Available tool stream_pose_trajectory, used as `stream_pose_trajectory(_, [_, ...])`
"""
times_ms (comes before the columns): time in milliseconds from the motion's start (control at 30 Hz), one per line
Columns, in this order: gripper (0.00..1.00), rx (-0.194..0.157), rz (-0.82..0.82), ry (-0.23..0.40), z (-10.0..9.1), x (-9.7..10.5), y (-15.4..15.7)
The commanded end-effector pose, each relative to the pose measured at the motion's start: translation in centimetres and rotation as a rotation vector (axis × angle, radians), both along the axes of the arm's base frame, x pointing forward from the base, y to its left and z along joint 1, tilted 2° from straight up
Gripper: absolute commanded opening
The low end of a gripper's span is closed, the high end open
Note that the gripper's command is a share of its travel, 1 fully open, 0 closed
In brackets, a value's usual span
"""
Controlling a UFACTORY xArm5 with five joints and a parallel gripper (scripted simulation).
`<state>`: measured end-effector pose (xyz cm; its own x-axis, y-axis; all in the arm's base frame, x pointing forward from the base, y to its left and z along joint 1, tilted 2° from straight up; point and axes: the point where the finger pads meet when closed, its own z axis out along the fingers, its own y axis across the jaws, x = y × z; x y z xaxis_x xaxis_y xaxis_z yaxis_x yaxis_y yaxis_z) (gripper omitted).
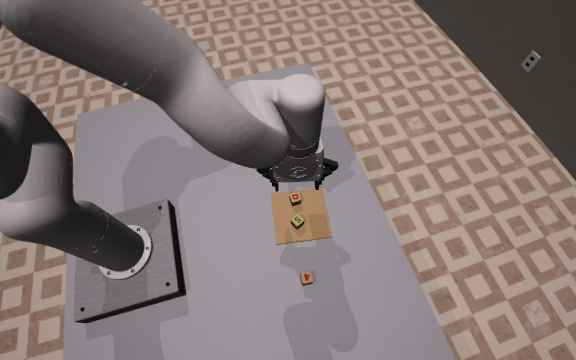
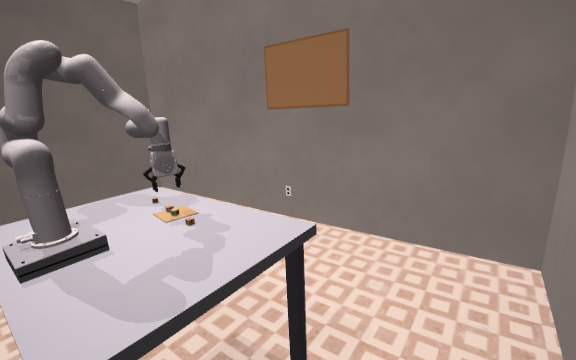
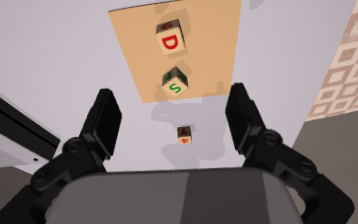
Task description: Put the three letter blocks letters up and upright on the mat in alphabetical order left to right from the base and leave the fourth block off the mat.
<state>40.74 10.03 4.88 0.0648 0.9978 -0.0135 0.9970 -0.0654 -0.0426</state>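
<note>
The mat lies flat. The D block is on it, towards the end away from the exterior camera. The S block is near the D block, on the mat and turned askew to it. A block with a red 4 on top lies off the mat. Another block lies off the mat's opposite end, its top unreadable; the top view does not show it. My gripper is wide open, empty, above the table.
The grey table carries everything. The robot's base plate stands on the robot side of the mat. The table's far edge, with floor beyond it, is on the mat's other side. Arm shadows fall across the table and mat.
</note>
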Motion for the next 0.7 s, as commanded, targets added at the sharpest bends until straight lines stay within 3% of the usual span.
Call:
stream_pose_trajectory(0, [1.00,-0.005,-0.139,-0.005,0.1,0.1,-0.3])
stream_pose_trajectory(167, [1.00,-0.009,-0.249,-0.006,0.0,0.1,-0.5])
stream_pose_trajectory(667, [1.00,-0.032,-0.826,-0.011,-0.1,0.1,-1.9])
